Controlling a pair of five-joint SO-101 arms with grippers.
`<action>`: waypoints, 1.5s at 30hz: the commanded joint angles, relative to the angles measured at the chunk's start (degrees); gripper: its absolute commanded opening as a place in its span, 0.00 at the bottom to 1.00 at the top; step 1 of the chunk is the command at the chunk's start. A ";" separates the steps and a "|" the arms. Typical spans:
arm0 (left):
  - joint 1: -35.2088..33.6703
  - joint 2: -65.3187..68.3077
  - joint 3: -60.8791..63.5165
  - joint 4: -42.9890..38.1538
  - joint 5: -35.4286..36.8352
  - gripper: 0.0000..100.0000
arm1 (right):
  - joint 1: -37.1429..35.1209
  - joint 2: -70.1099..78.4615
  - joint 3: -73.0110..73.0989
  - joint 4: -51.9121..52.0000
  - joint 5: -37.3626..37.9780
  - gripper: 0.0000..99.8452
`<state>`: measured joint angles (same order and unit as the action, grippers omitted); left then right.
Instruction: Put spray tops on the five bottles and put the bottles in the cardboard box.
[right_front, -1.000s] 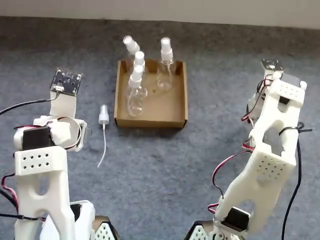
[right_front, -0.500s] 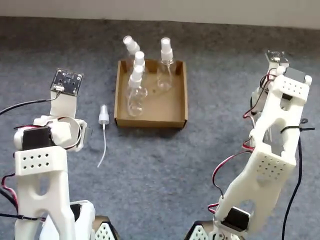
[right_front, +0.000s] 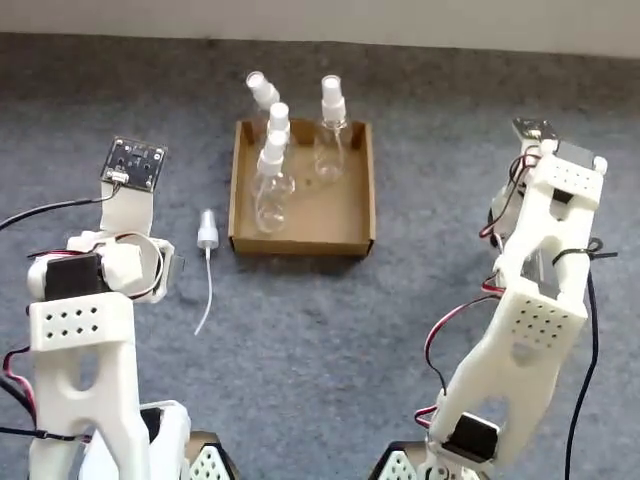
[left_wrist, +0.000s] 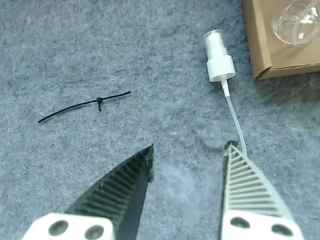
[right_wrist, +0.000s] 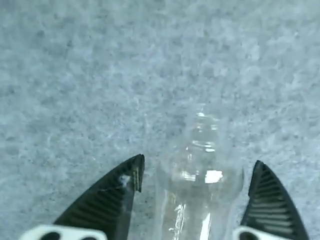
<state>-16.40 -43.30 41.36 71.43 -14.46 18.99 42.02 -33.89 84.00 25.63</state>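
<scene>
A small robotics test rig, hobby or lab (which of the two cannot be told). The table (right_front: 400, 300) is covered in grey carpet-like felt, with a pale wall (right_front: 420, 15) along its far side. Two white printed arms, the left arm (right_front: 80, 325) and the right arm (right_front: 535, 320), stand at the near edge with red and black wires (right_front: 434, 345) hanging bare. A bare circuit board (right_front: 133, 162) sits on the left one. A loose black cable tie (left_wrist: 85, 104) lies on the felt.

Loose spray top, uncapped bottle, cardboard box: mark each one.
loose spray top (left_wrist: 220, 68), left wrist view, white collar
uncapped bottle (right_wrist: 199, 182), right wrist view, clear shoulder
cardboard box (right_front: 345, 210), high view, bare floor
</scene>
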 joint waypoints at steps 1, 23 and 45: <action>0.84 -1.54 -0.22 -0.70 0.53 0.22 | -0.31 -1.80 -2.51 0.22 0.70 0.20; 0.57 -1.36 -0.22 -3.78 0.70 0.22 | 0.13 -8.04 -8.22 6.90 0.62 0.00; 4.88 42.07 -28.70 -10.90 10.73 0.21 | -6.81 -52.26 14.73 12.53 -5.71 0.00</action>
<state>-12.62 -7.52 20.35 61.49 -4.35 13.98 0.44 -29.85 99.91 20.26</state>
